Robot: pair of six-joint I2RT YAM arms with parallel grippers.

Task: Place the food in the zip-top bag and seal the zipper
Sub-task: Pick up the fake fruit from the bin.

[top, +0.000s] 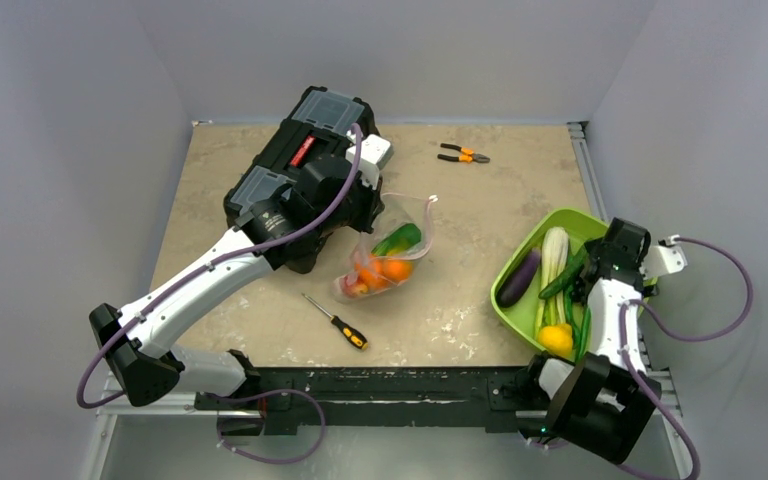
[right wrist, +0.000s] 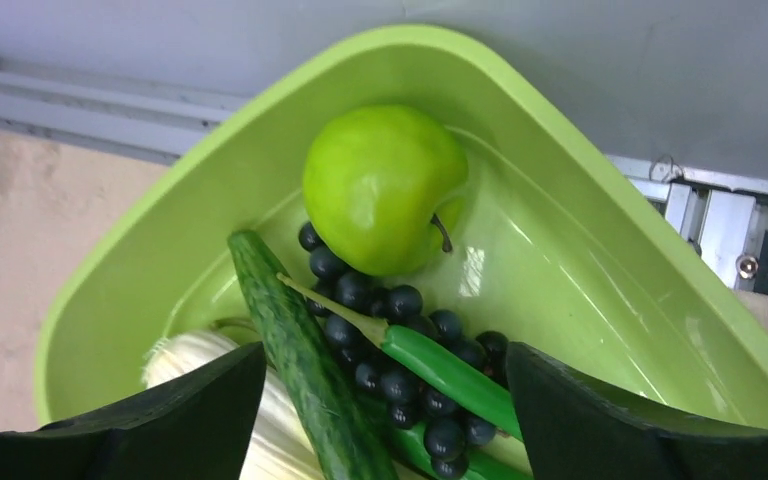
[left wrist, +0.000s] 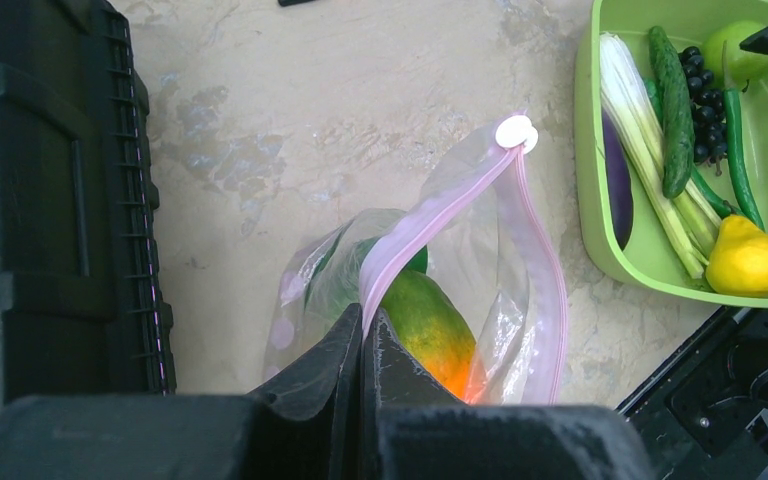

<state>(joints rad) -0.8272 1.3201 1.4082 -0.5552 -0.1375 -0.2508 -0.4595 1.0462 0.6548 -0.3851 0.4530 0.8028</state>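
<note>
One zip-top bag (top: 385, 255) lies at the middle of the desk (top: 460, 200), just right of the one black toolbox (top: 300, 160) that fills the upper left. In the left wrist view the left claw (left wrist: 362, 330) is pinched shut on the bag's pink zipper (left wrist: 430, 225). The zipper's two strips stand apart, so the mouth is unsealed, and one white slider (left wrist: 516, 131) sits at their far end. Inside the bag the top view shows one green piece (top: 397, 240), two orange pieces (top: 395, 268) and something reddish at the lower left end, too small to count. The rest of the food sits in the one lime-green bowl (top: 505, 300) at the right edge. It holds one purple eggplant (top: 520, 277), one white-stemmed leafy green (top: 554, 262), one yellow pear (left wrist: 750, 260), one green apple (right wrist: 385, 185), one cucumber (right wrist: 300, 370), one bunch of dark grapes (right wrist: 400, 300) and at least one green chilli (right wrist: 440, 365). The right claw (right wrist: 385, 410) hangs over the bowl with its two fingers spread wide, gripping nothing. One pair of orange-handled pliers (top: 463, 154) lies at the upper centre, and one screwdriver (top: 335, 321) lies below the bag.
</note>
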